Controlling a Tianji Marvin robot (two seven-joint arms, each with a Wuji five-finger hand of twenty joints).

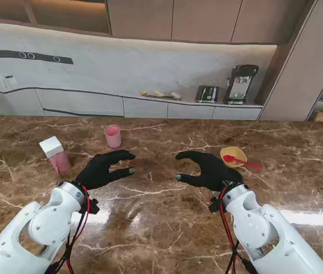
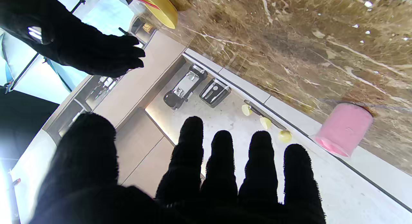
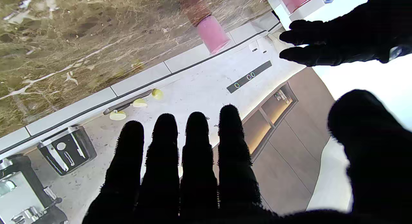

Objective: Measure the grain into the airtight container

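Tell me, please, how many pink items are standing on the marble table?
2: a pink cup ahead of the left hand, and a white-lidded pink container further left. None appears hidden.

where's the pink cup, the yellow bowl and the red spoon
pink cup [image 1: 112, 137], stand view, on its side wall
yellow bowl [image 1: 231, 153], stand view, on the inside near its left rim
red spoon [image 1: 251, 165], stand view, on the handle sticking out past the bowl to the right

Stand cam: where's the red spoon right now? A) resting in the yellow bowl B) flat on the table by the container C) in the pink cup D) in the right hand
A: the red spoon lies with its scoop in the yellow bowl, handle over the rim, beyond the open right hand.
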